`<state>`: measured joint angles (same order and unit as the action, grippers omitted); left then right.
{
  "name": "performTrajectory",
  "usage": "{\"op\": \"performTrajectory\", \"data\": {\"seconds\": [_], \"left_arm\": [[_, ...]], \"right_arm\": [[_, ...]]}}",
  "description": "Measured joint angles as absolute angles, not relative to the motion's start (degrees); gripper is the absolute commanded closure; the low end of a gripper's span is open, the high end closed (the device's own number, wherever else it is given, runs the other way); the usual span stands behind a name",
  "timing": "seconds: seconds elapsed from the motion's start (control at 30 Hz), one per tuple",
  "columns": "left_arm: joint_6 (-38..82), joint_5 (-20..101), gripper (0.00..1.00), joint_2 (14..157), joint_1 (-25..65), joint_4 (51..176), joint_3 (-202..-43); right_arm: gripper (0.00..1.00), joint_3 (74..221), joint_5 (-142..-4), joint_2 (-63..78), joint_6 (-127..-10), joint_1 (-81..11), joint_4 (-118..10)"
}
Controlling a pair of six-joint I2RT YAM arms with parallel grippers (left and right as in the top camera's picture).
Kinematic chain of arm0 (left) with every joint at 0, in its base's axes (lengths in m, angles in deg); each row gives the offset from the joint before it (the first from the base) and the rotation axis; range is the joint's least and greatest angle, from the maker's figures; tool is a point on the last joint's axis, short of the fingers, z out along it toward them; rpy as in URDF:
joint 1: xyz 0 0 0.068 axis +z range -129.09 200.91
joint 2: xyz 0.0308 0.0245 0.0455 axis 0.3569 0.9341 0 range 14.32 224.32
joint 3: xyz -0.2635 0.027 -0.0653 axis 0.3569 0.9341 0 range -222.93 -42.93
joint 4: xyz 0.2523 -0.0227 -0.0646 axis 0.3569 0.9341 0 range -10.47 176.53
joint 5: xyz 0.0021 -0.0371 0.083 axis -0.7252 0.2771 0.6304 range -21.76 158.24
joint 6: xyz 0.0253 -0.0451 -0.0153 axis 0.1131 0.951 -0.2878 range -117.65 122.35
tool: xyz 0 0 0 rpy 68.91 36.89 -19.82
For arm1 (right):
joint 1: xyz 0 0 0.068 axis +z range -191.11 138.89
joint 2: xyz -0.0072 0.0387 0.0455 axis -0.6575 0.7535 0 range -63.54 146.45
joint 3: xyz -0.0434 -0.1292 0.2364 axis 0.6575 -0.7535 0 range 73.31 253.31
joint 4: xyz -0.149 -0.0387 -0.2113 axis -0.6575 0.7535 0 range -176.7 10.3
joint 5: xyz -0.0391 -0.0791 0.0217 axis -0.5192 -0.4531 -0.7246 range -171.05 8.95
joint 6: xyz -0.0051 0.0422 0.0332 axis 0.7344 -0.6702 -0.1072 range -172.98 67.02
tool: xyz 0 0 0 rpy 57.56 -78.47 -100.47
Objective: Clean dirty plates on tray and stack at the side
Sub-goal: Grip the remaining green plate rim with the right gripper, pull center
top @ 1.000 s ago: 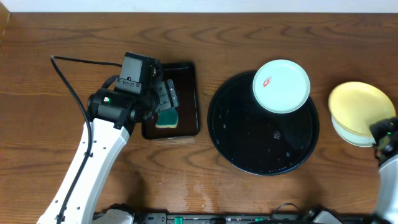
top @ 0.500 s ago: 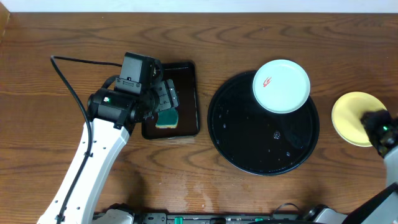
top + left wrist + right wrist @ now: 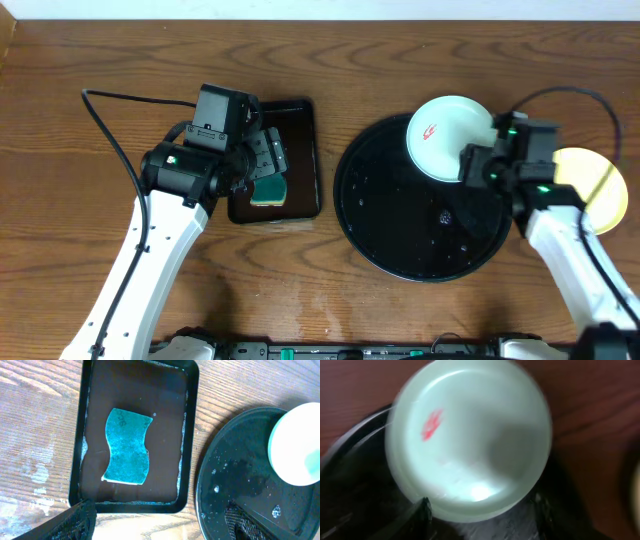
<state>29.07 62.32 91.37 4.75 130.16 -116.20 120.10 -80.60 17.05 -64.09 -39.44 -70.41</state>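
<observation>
A pale mint plate (image 3: 448,135) with a red smear lies on the far rim of the round black tray (image 3: 400,230). My right gripper (image 3: 470,165) hovers at the plate's right edge. In the right wrist view its fingers stand apart, and the near rim of the plate (image 3: 470,440) lies between the fingertips of the gripper (image 3: 482,517) without being pinched. A yellow plate (image 3: 580,190) rests on the wood to the right of the tray, partly behind the right arm. My left gripper (image 3: 268,160) (image 3: 160,530) hangs open and empty over the small rectangular tray.
The small rectangular black tray (image 3: 312,150) (image 3: 187,435) holds a teal sponge (image 3: 268,190) (image 3: 127,446) left of the round tray (image 3: 240,485). Water drops speckle the round tray. Bare wood-grain table (image 3: 330,290) surrounds both trays.
My right gripper opened, left the yellow plate at the far right and swung left over the round tray to the mint plate. The left arm stayed still.
</observation>
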Motion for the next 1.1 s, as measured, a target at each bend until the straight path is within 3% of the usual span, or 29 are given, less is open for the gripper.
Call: {"op": "performTrajectory", "data": {"seconds": [0.27, 0.37, 0.47, 0.53, 0.6, 0.8, 1.1], "left_arm": [[29.1, 62.3, 0.17, 91.4, 4.7, 130.2, -116.2], [29.1, 62.3, 0.17, 91.4, 4.7, 130.2, -116.2], [29.1, 62.3, 0.17, 91.4, 4.7, 130.2, -116.2], [29.1, 62.3, 0.17, 91.4, 4.7, 130.1, -116.2], [29.1, 62.3, 0.17, 91.4, 4.7, 130.1, -116.2], [29.1, 62.3, 0.17, 91.4, 4.7, 130.2, -116.2], [29.1, 62.3, 0.17, 91.4, 4.7, 130.2, -116.2]], "right_arm": [[0.35, 120.1, -90.0, 29.5, -63.6, -42.1, -83.6], [0.42, 120.1, -88.3, 32.5, -63.7, -43.2, -86.6], [0.60, 120.1, -86.9, 35.2, -64.7, -43.2, -88.0], [0.89, 120.1, -86.5, 36.7, -65.0, -43.2, -89.1], [0.99, 120.3, -86.3, 37.0, -65.6, -43.2, -89.2], [0.99, 120.6, -85.3, 35.5, -66.5, -43.2, -85.4], [0.99, 120.4, -81.1, 19.8, -66.6, -42.9, -66.3]]}}
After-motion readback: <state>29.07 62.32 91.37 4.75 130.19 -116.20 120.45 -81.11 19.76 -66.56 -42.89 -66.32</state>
